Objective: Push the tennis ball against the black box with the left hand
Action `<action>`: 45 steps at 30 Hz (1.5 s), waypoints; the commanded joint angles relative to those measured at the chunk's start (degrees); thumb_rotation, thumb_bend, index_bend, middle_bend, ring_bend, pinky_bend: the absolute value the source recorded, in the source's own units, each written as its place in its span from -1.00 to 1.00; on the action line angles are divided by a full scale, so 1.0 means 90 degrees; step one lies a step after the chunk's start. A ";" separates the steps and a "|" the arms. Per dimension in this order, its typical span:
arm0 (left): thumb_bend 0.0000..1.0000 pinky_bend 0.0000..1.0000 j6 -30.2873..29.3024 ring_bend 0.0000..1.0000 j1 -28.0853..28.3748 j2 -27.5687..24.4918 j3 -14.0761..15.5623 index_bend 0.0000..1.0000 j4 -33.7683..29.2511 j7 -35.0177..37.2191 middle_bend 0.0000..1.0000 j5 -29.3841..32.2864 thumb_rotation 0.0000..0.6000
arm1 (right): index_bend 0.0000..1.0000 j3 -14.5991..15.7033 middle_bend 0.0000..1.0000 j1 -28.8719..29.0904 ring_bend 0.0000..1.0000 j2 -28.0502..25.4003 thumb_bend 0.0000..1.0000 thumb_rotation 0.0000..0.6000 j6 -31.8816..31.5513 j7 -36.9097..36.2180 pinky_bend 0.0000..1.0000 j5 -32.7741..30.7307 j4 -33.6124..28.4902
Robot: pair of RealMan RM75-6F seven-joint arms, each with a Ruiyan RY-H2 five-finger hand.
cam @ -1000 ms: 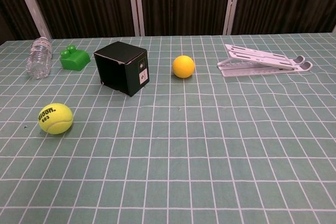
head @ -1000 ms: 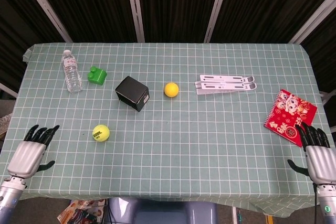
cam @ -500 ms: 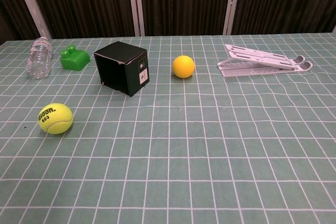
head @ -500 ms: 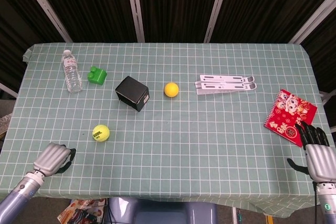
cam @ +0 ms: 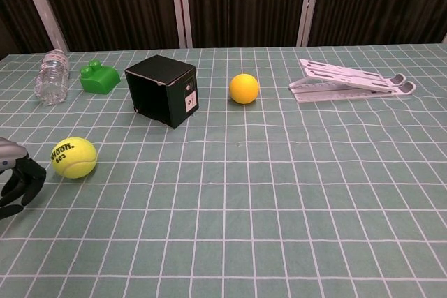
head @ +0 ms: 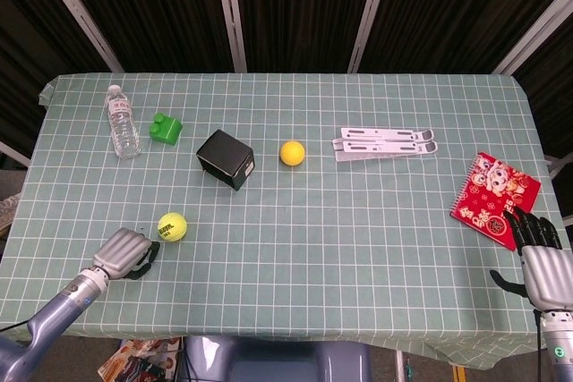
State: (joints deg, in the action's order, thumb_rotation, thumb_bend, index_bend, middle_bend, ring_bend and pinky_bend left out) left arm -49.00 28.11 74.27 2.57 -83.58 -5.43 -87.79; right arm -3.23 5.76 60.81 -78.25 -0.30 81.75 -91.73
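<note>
The yellow-green tennis ball (head: 172, 226) (cam: 73, 157) lies on the checked cloth, in front of and left of the black box (head: 226, 158) (cam: 162, 90), a few squares of cloth apart from it. My left hand (head: 128, 253) (cam: 17, 179) hovers low just left of and nearer than the ball, a small gap from it, its dark fingers (cam: 26, 176) bent downward and holding nothing. My right hand (head: 542, 257) hovers at the table's front right edge with its fingers stretched out and empty; the chest view does not show it.
A water bottle (head: 123, 122) and a green block (head: 166, 127) lie left of the box. An orange ball (head: 292, 152) sits right of it, with a white folding stand (head: 385, 143) further right. A red notebook (head: 494, 199) lies by my right hand.
My left hand has swung in from the front left table edge toward the tennis ball and turned its fingers down. The ball, box and right hand have not moved.
</note>
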 commanded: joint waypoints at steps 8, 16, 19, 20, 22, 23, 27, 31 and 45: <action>-0.27 0.41 0.0003 -0.01 0.0223 0.0383 -0.0110 0.02 0.0320 0.0101 0.23 0.0058 1.00 | -1.00 -0.0001 -1.00 -0.0006 -1.00 -0.0025 -0.53 1.00 -0.0006 -0.0046 -1.00 -0.0006 -0.0007; -0.27 0.39 -0.0265 -0.01 0.0297 0.0667 -0.0212 0.00 0.0618 0.0122 0.18 0.0056 1.00 | -1.00 0.0007 -1.00 -0.0006 -1.00 -0.0029 -0.53 1.00 -0.0014 -0.0050 -1.00 0.0013 -0.0015; -0.27 0.38 -0.0303 -0.01 0.0336 0.0759 -0.0270 0.00 0.0710 0.0126 0.16 0.0113 1.00 | -1.00 0.0009 -1.00 -0.0010 -1.00 -0.0037 -0.53 1.00 -0.0021 -0.0071 -1.00 0.0022 -0.0019; -0.27 0.38 -0.0324 -0.02 0.0350 0.0790 -0.0290 0.00 0.0744 0.0135 0.15 0.0123 1.00 | -1.00 0.0011 -1.00 -0.0011 -1.00 -0.0041 -0.53 1.00 -0.0024 -0.0085 -1.00 0.0031 -0.0020; -0.27 0.37 -0.0370 -0.02 0.0385 0.0868 -0.0332 0.00 0.0853 0.0136 0.14 0.0132 1.00 | -1.00 0.0022 -1.00 -0.0016 -1.00 -0.0050 -0.53 1.00 -0.0051 -0.0148 -1.00 0.0086 -0.0017; -0.27 0.37 -0.0377 -0.03 0.0408 0.0910 -0.0354 -0.01 0.0926 0.0127 0.13 0.0145 1.00 | -1.00 0.0029 -1.00 -0.0021 -1.00 -0.0055 -0.53 1.00 -0.0068 -0.0190 -1.00 0.0116 -0.0011; -0.27 0.35 -0.0344 -0.04 0.0529 0.1102 -0.0478 -0.01 0.1224 0.0159 0.10 0.0257 1.00 | -1.00 0.0051 -1.00 -0.0044 -1.00 -0.0076 -0.53 1.00 -0.0128 -0.0264 -1.00 0.0193 0.0001; -0.27 0.25 -0.0358 -0.07 0.0656 0.1351 -0.0587 -0.02 0.1548 0.0237 0.05 0.0317 1.00 | -1.00 0.0057 -1.00 -0.0061 -1.00 -0.0095 -0.53 1.00 -0.0152 -0.0272 -1.00 0.0200 0.0000; -0.29 -0.09 -0.0094 -0.23 0.0991 0.1791 -0.0790 -0.07 0.1995 -0.0025 -0.07 0.0704 1.00 | -1.00 0.0093 -1.00 -0.0084 -1.00 -0.0129 -0.53 1.00 -0.0171 -0.0247 -1.00 0.0237 -0.0066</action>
State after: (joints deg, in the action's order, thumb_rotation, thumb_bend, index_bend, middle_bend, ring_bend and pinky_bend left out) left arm -49.97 36.85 90.19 -4.37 -65.79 -5.49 -81.64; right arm -2.40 5.01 59.65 -79.79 -2.52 83.88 -92.32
